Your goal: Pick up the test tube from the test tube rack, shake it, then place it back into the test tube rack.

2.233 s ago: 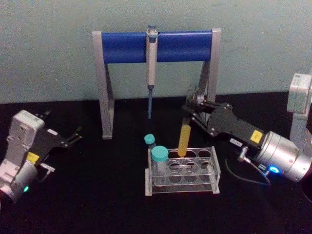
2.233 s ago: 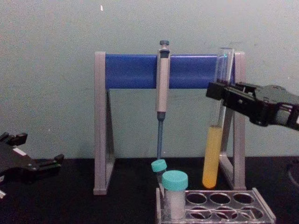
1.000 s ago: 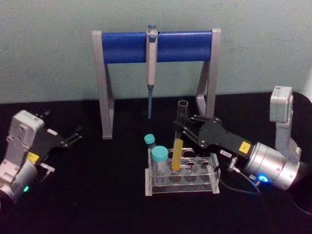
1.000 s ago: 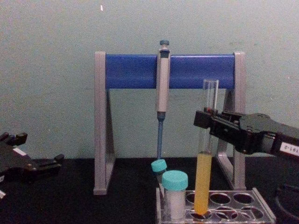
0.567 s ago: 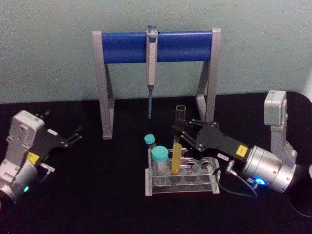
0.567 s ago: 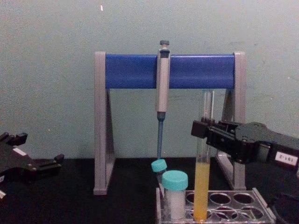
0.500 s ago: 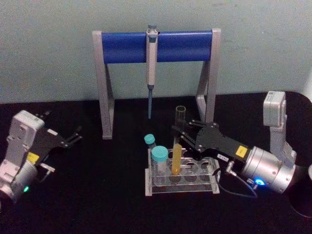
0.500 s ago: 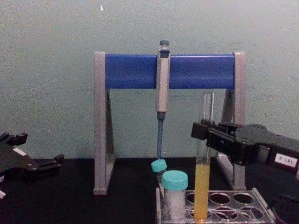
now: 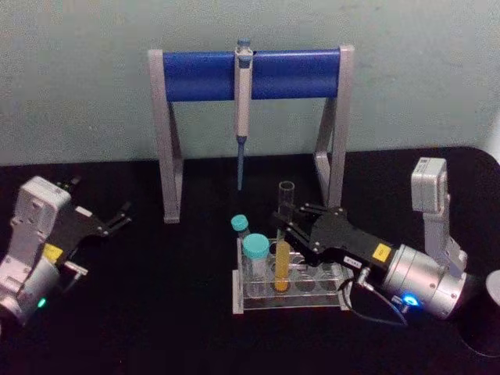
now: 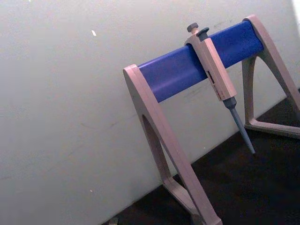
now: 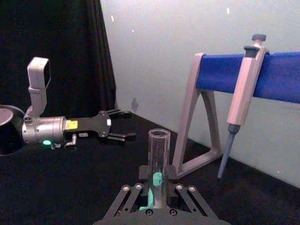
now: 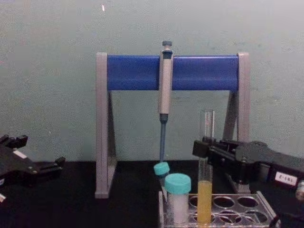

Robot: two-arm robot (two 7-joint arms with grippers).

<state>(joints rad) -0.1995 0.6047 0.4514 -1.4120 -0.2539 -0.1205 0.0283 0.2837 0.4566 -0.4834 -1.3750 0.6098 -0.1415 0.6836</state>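
The right gripper (image 9: 287, 220) clamps the clear glass test tube (image 9: 283, 250), upright in the transparent plastic test tube rack (image 9: 291, 287); the left gripper (image 9: 117, 219) rests aside, fingers apart.

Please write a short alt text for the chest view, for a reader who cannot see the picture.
The right gripper holds the test tube upright, its yellow-orange lower part down in a hole of the clear test tube rack beside a teal-capped tube. Behind, a pipette hangs on a blue-barred stand. The left gripper rests open at the left edge.
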